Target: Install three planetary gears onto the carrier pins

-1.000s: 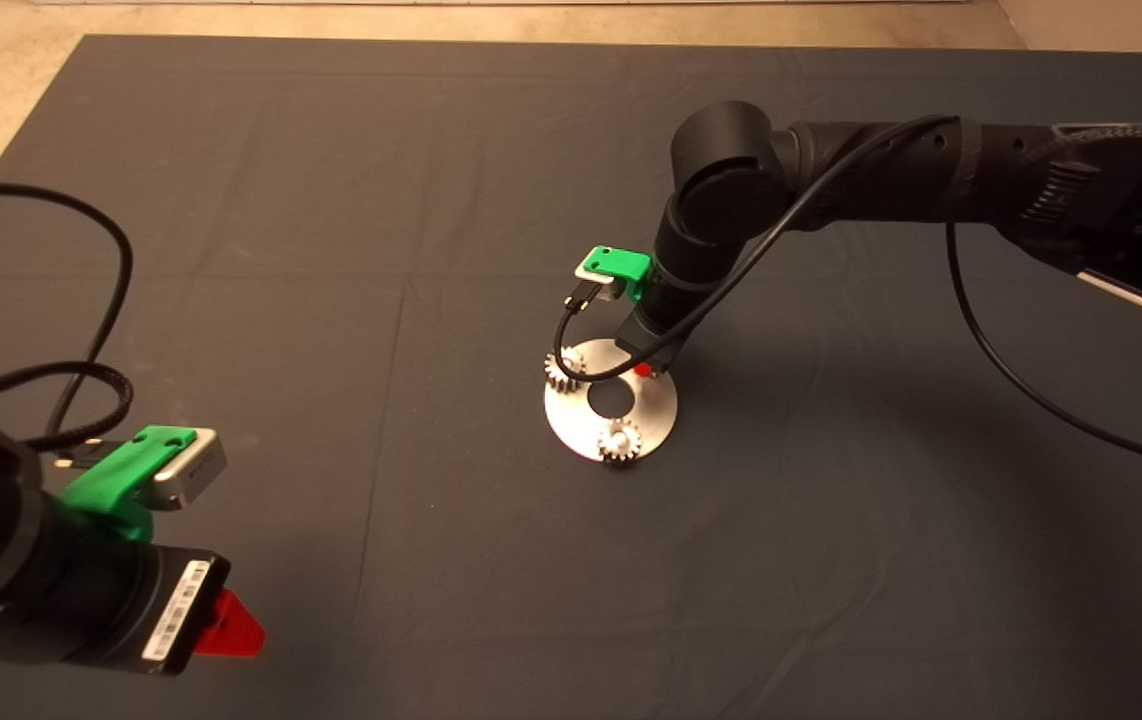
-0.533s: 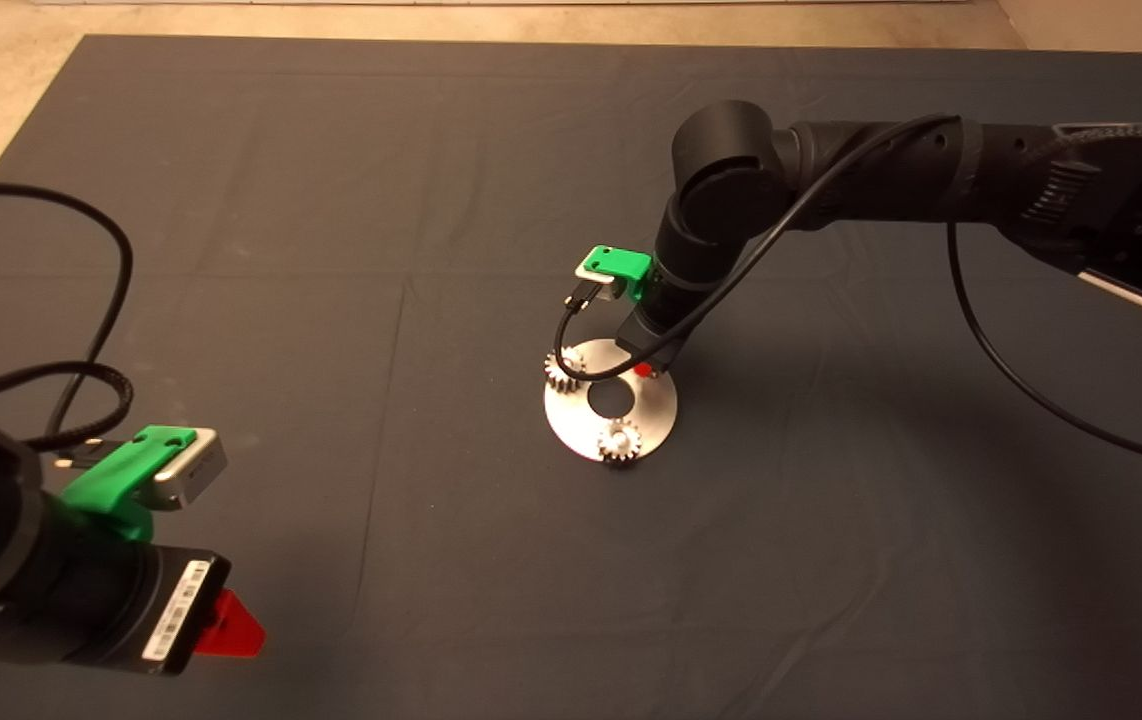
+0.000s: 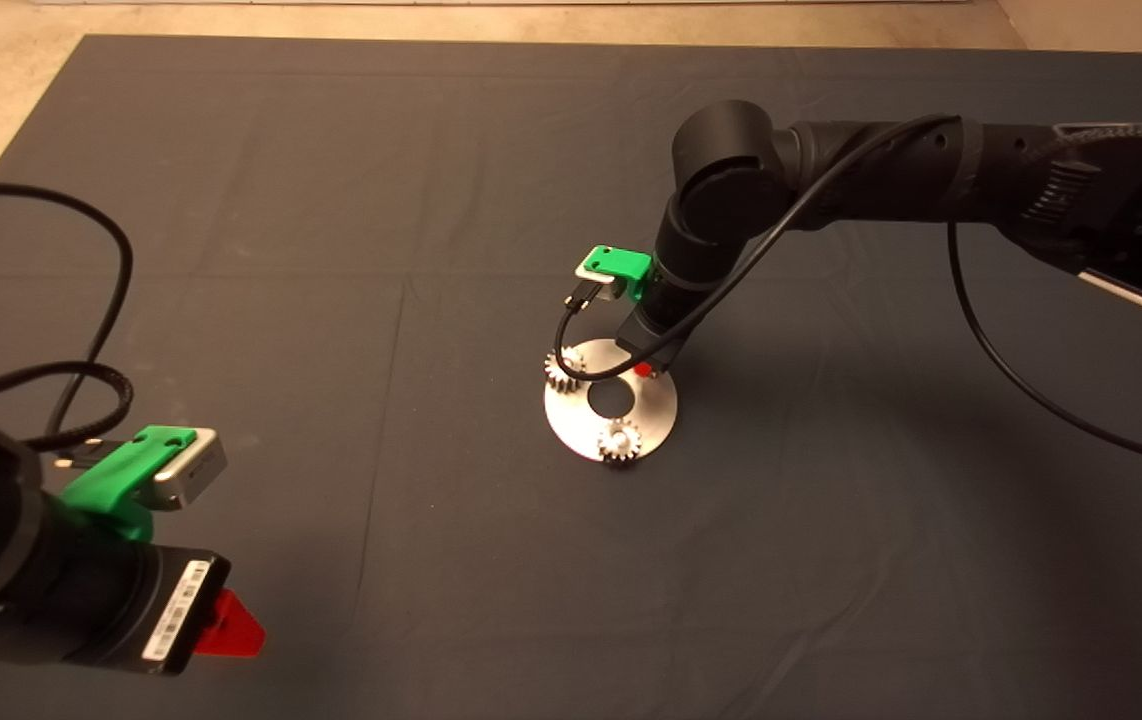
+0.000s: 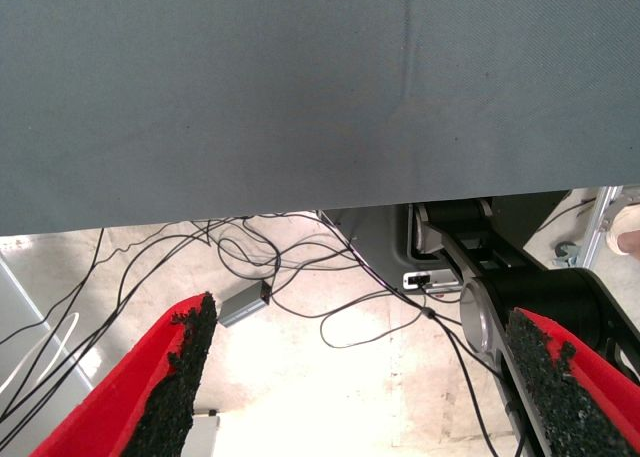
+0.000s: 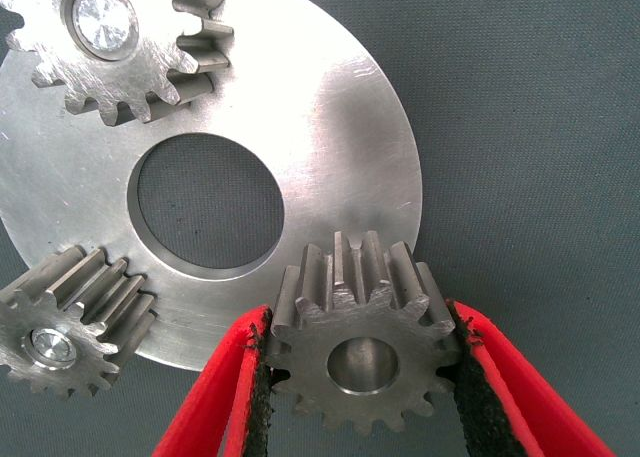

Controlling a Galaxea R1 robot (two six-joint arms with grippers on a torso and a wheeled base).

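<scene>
- The right hand (image 5: 360, 377) grips a toothed, silvery steel gear (image 5: 362, 339) between black, gritty pads, at the rim of the disc (image 5: 340, 147).
- The flat, brushed silver disc, with a round central hole, lies on the dark cloth mat (image 3: 331, 200) over the worktop.
- Two matching gears (image 5: 118, 32) (image 5: 70, 322) sit on shiny pins on the disc.
- The left hand (image 4: 365, 377) waits at the mat's lower left, fingers spread apart.

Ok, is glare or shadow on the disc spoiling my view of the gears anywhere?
Head view: the right arm's shadow darkens the mat beside the disc, and the right gripper is mostly hidden under its wrist. Right wrist view: soft sheen on the disc, no washout; the held gear and both mounted gears show clear teeth. Left wrist view: bright floor past the mat edge, left gripper idle.
</scene>
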